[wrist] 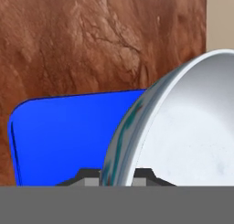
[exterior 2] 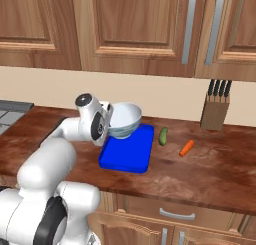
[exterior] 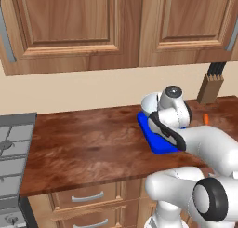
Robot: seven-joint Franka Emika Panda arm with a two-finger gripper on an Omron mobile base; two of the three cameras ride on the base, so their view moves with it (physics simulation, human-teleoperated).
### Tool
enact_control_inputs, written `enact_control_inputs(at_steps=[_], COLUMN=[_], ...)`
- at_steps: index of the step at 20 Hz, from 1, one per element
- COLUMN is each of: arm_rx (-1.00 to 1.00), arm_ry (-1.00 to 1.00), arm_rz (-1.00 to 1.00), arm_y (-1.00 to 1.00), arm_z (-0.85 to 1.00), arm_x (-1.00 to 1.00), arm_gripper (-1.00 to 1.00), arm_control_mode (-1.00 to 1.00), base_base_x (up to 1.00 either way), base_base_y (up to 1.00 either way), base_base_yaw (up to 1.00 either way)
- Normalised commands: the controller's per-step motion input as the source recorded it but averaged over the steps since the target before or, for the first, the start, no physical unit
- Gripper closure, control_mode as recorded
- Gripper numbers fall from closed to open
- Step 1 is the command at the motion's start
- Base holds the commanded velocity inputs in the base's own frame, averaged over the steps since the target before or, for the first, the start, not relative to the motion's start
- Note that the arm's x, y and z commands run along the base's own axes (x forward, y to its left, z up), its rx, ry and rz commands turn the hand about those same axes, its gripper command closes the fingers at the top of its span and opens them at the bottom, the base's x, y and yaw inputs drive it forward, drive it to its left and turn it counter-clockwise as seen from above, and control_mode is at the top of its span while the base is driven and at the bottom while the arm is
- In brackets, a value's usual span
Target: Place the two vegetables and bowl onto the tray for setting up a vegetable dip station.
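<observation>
gripper [wrist: 118, 176]: clamped on the bowl rim, one finger each side of the wall (hand view); held, not resting free.
bowl [exterior 2: 123, 120]: carried over the tray's back-left part, tilted a little. Right base view puts its foot low over the blue surface; can't tell if it touches yet. Left base view [exterior: 149, 104] shows only a white sliver behind the wrist.
tray [exterior 2: 127, 150]: blue, flat on the counter, mid-counter nearer the back wall. Bare apart from the bowl above it. Hand view [wrist: 64, 136] shows its rounded corner, nothing on that part.
cucumber [exterior 2: 163, 136]: green piece on the counter just off the tray's right edge, toward the back. Not on the tray.
carrot [exterior 2: 186, 148]: orange piece on the counter further right, between cucumber and knife block [exterior 2: 215, 112]. Also visible in the left base view [exterior: 206, 118]. Not on the tray.
counter [exterior 2: 210, 164]: wood top, stove [exterior: 11, 143] at its left end.
progress: judging by this, bowl step nearly done, needs set-down and release. Both vegetables untouched, so two picks and places left.
risk: bowl sits toward the tray's back-left, which leaves the right and front part free for the vegetables. Release while tilted could make it rock.
</observation>
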Motion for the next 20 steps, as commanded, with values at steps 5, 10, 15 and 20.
enact_control_inputs(at_steps=[5,10,15,20], arm_rx=[0.0,0.02,0.02,0.01], arm_ry=[0.03,0.03,0.01,0.0], arm_rz=[0.01,0.0,0.0,0.0], arm_y=[-0.07,-0.09,-0.05,-0.03], arm_z=[-0.11,-0.09,-0.05,-0.07], arm_x=[0.24,0.22,0.17,0.15], arm_gripper=[1.0,1.0,1.0,1.0], arm_control_mode=[-1.0,-1.0,-1.0,-1.0], base_base_x=[0.0,0.0,0.0,0.0], base_base_y=[0.0,0.0,0.0,0.0], base_base_yaw=[0.0,0.0,0.0,0.0])
